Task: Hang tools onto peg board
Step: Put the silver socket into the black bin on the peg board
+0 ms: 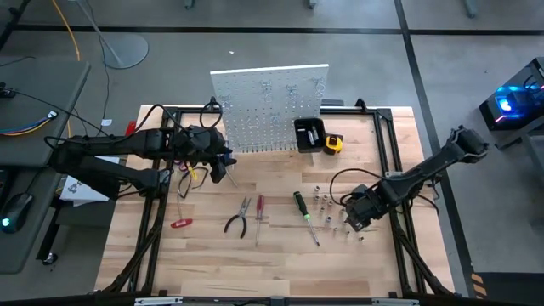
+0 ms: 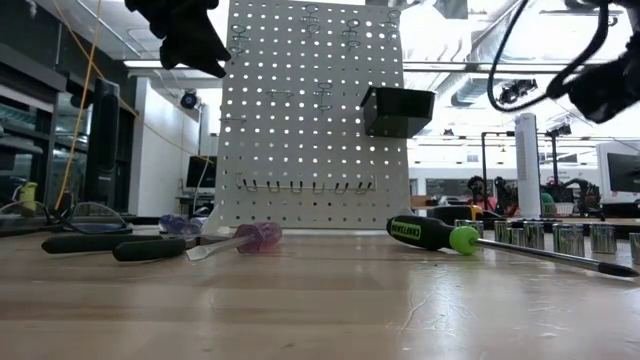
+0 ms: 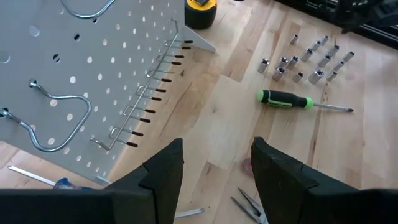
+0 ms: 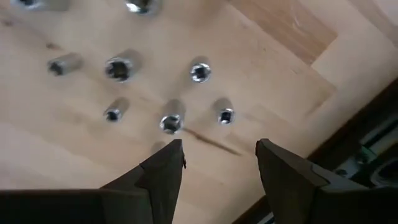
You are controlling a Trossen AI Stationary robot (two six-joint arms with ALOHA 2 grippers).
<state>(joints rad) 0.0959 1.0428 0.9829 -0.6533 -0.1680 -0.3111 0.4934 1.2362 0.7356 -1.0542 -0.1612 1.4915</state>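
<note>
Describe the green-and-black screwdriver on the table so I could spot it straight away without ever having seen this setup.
Start at the white peg board standing at the back of the wooden table. Nearer the front, below its small black bin, tools lie in a row. The green-and-black screwdriver is the one furthest right in that row, next to the cluster of small silver sockets; only it has a black handle with a bright green collar.

pale smooth wooden table (image 1: 280,255), matt white perforated metal peg board (image 1: 268,106), shiny metal sockets (image 4: 171,123)

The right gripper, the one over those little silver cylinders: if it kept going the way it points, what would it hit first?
Probably a small silver socket standing just ahead of the open right gripper, or the bare wooden table beside it; depth is hard to judge.
</note>
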